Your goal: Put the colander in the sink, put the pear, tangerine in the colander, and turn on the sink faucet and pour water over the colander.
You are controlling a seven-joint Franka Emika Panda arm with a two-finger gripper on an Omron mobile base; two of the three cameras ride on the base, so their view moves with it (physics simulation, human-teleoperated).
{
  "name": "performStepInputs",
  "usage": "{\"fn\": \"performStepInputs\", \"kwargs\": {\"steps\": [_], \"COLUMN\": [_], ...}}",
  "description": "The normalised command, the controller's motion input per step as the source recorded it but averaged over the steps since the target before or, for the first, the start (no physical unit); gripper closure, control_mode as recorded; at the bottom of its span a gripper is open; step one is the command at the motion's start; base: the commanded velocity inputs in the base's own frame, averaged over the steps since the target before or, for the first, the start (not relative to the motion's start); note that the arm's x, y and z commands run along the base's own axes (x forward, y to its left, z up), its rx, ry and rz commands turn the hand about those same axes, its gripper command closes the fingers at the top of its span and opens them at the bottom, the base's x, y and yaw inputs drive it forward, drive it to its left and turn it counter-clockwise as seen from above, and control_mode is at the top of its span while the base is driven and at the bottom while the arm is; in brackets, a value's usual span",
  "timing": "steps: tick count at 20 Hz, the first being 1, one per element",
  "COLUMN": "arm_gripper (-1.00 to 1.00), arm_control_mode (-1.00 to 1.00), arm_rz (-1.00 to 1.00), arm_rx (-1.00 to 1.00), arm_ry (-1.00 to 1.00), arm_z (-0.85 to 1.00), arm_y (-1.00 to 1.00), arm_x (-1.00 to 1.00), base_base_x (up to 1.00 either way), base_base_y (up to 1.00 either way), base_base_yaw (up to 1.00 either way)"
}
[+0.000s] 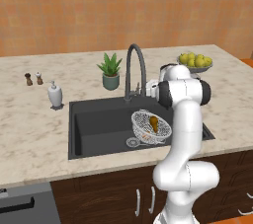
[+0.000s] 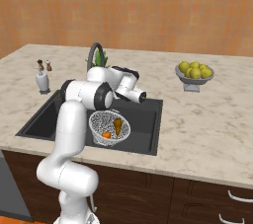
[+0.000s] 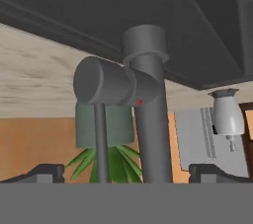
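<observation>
With pear (image 2: 117, 126) and tangerine (image 2: 106, 134) already in the white wire-mesh colander (image 1: 150, 127), I hold my gripper (image 3: 126, 171) spread wide around the dark gooseneck faucet (image 3: 148, 119) base, lined up for its lever (image 3: 111, 82).

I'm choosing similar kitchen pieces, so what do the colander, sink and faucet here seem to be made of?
The colander looks like fine white-grey wire mesh, see-through with a thin rim. The sink appears matte charcoal, possibly composite or coated metal. The faucet seems dark grey metal with a smooth dull sheen.
</observation>
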Motion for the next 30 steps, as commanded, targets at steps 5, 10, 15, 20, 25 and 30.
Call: {"fn": "performStepInputs", "kwargs": {"steps": [5,10,15,20,25,30], "arm_gripper": [-1.0,-1.0,-1.0,1.0,1.0,1.0], "arm_control_mode": [-1.0,-1.0,-1.0,-1.0,-1.0,-1.0], "arm_rz": [-0.05,0.0,-0.01,-0.13,-0.16,-0.19], "arm_rx": [0.0,0.0,0.0,0.0,0.0,0.0], "arm_ry": [0.0,0.0,0.0,0.0,0.0,0.0], "arm_z": [-0.09,-0.31,-0.12,0.0,0.0,0.0], "arm_y": [-0.06,-0.17,-0.13,0.16,0.13,-0.24], "arm_x": [0.36,0.36,0.4,0.29,0.2,0.28], "base_base_x": [0.0,0.0,0.0,0.0,0.0,0.0], "base_base_y": [0.0,0.0,0.0,0.0,0.0,0.0], "base_base_yaw": [0.0,0.0,0.0,0.0,0.0,0.0]}}
